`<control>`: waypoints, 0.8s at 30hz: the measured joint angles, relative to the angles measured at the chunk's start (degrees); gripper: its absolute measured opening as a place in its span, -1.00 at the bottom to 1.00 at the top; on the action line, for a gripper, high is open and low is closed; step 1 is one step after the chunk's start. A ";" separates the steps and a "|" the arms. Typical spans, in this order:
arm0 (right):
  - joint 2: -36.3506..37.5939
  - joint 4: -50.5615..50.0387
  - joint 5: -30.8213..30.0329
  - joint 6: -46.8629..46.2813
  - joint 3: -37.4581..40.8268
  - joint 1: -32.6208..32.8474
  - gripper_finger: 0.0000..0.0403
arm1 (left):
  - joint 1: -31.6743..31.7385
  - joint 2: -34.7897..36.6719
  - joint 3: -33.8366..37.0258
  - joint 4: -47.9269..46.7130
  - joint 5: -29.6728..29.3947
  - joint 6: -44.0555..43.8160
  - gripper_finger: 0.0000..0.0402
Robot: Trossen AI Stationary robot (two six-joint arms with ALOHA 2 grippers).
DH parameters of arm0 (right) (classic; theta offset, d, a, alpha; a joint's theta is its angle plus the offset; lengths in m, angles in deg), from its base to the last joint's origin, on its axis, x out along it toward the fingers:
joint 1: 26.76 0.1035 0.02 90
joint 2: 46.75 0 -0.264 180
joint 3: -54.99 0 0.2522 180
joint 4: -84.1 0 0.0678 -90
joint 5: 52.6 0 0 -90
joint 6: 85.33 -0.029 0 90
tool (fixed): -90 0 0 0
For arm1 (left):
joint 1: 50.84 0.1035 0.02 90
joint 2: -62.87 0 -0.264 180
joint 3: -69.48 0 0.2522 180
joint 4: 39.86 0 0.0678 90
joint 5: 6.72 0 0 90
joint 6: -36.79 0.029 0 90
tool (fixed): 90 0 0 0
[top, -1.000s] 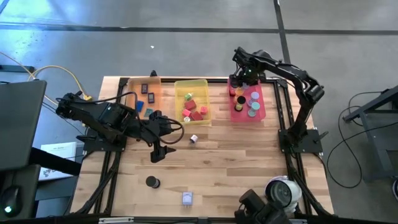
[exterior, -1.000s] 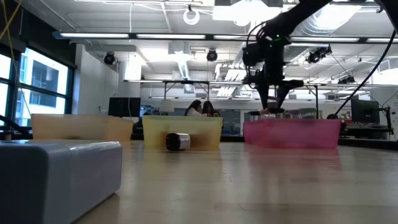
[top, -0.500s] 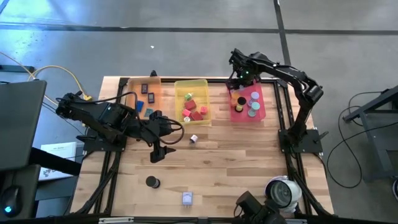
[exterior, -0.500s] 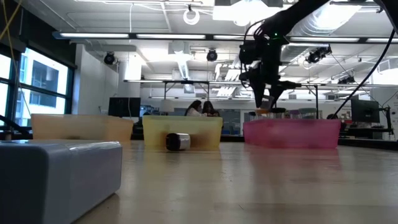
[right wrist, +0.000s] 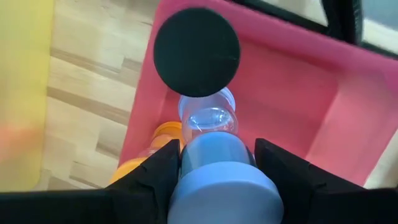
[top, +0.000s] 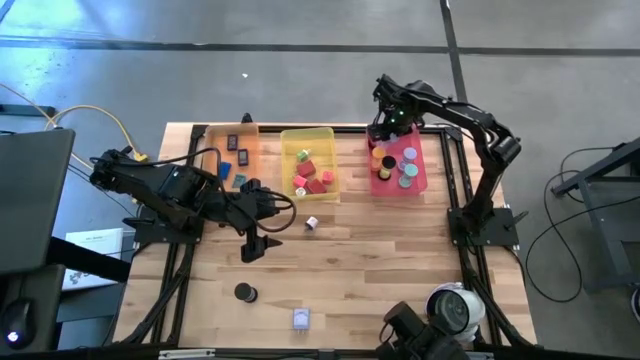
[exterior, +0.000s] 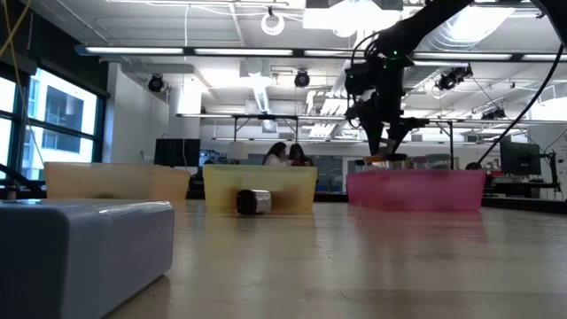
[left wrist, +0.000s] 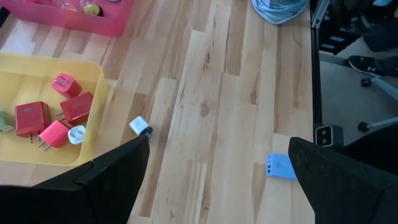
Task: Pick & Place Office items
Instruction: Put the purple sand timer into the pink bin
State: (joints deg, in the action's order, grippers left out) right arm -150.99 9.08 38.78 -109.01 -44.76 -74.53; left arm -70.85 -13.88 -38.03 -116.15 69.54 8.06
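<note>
Grip first: my right gripper [right wrist: 221,177] is about half closed, its two fingers pressed on opposite sides of a blue disc [right wrist: 219,163]. In the high view it hangs at the upper right of the table, over the top left corner of the pink tray [top: 418,185]. In the low view it sits just above that tray's rim.

Below the blue disc in the right wrist view lie a black disc [right wrist: 196,51], near the top of the frame, and an orange disc [right wrist: 157,138], low at the left. Both are inside the tray.

I judge the blue disc to be light, rigid plastic with a smooth round wall. It should not crush, but it could slip or swivel if squeezed off centre. The best hold is across its width, at mid-height, as my fingers have it. It could roll on landing, so a low release looks safer than a drop.

My left gripper [top: 255,245] hovers at centre left in the high view, jaws wide apart and holding nothing. Three pieces lie loose on the table: a white piece [top: 311,223] just right of it, a dark disc [top: 244,292] lower down, and a lavender cube [top: 301,319] near the bottom edge. The cube's flat sides should make it the easiest to pinch.
</note>
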 joint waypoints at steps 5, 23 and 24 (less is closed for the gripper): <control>-1.99 -0.60 -0.08 1.27 0.02 1.14 -0.11 | 0.07 0.00 0.00 1.05 -0.15 -0.01 0.87; -3.03 0.26 -2.66 -5.01 0.02 1.86 -0.11 | 1.20 -0.02 0.00 3.01 -0.55 -0.45 0.87; -3.03 0.27 -2.67 -5.12 0.02 1.86 -0.11 | 1.20 -0.02 0.00 3.01 -0.56 -0.45 0.87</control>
State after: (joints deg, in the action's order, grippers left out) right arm -154.01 9.35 36.11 -114.12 -44.74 -72.68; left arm -69.65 -13.90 -38.03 -113.14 68.99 7.61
